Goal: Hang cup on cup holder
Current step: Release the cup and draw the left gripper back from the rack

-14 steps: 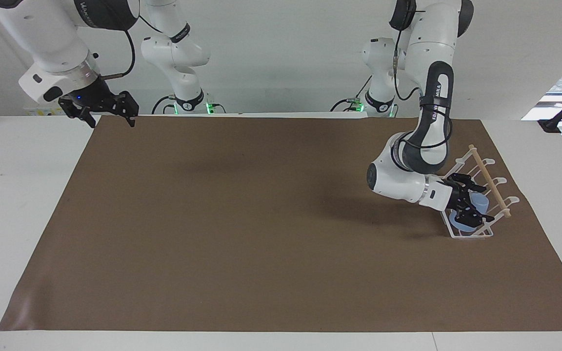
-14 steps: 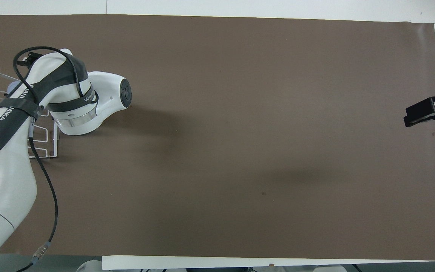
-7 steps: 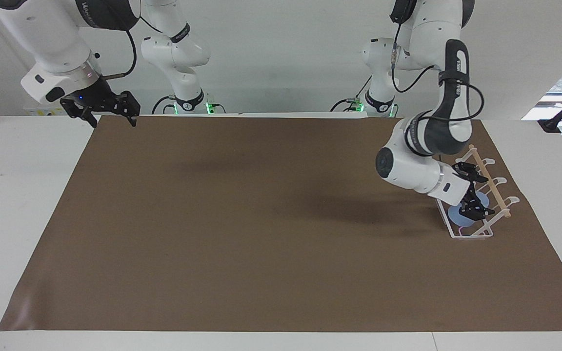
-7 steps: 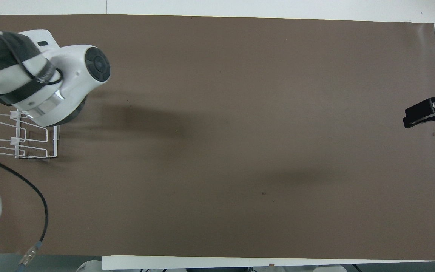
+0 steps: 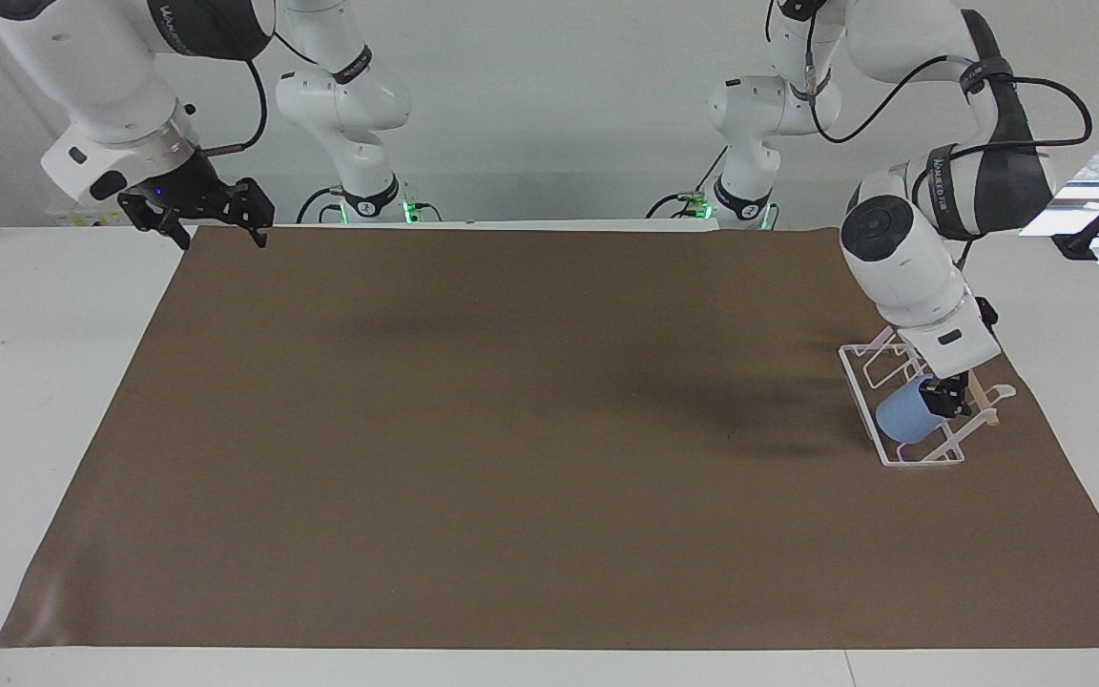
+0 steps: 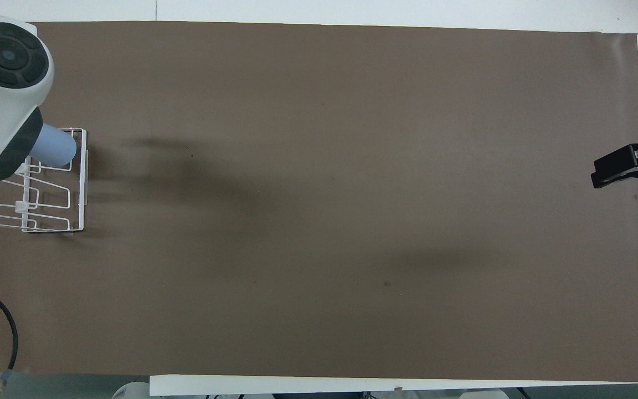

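The light blue cup hangs mouth-first on a slanted prong of the white wire cup holder, at the prong farthest from the robots. It also shows in the overhead view, where the cup leans on the cup holder. My left gripper points down over the holder's wooden rod, close beside the cup, open and holding nothing. In the overhead view the arm's wrist hides it. My right gripper waits open over the middle of the table's edge at its own end, and its fingers show at that view's edge.
A brown mat covers most of the white table. The cup holder stands near the mat's edge at the left arm's end. A black cable hangs from the left arm.
The left arm has risen and swung toward its own end of the table, drawing its open gripper off the cup. The cup stays on the prong. The right arm has not moved.
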`<act>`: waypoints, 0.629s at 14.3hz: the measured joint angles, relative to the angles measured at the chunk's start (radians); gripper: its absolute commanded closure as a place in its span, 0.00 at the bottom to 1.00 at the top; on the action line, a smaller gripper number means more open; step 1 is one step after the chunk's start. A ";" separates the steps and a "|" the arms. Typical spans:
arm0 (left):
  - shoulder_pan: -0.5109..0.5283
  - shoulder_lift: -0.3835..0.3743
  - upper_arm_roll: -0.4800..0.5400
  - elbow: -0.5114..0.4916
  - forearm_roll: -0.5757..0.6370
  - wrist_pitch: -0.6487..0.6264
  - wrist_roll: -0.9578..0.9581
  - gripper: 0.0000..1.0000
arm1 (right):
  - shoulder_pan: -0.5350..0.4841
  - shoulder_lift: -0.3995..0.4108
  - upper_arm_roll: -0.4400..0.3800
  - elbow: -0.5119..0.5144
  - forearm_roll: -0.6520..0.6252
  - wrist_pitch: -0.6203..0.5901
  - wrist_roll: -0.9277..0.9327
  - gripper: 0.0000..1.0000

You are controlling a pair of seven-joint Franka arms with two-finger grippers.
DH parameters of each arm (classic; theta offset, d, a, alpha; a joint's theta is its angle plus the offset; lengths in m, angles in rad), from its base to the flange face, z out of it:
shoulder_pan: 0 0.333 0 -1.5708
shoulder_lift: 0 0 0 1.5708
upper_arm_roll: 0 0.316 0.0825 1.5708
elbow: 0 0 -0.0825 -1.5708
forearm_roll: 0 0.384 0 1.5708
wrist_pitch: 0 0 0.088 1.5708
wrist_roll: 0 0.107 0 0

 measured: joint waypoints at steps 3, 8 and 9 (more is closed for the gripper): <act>0.034 -0.065 0.009 0.044 -0.314 -0.030 0.310 0.00 | 0.000 0.000 0.000 0.000 0.000 0.000 0.000 0.01; 0.110 -0.202 0.016 0.046 -0.552 -0.264 0.738 0.00 | 0.000 0.000 0.000 0.000 0.000 0.000 0.000 0.01; 0.117 -0.220 0.017 0.045 -0.590 -0.293 0.778 0.00 | 0.000 0.000 0.000 0.000 0.000 0.000 0.000 0.01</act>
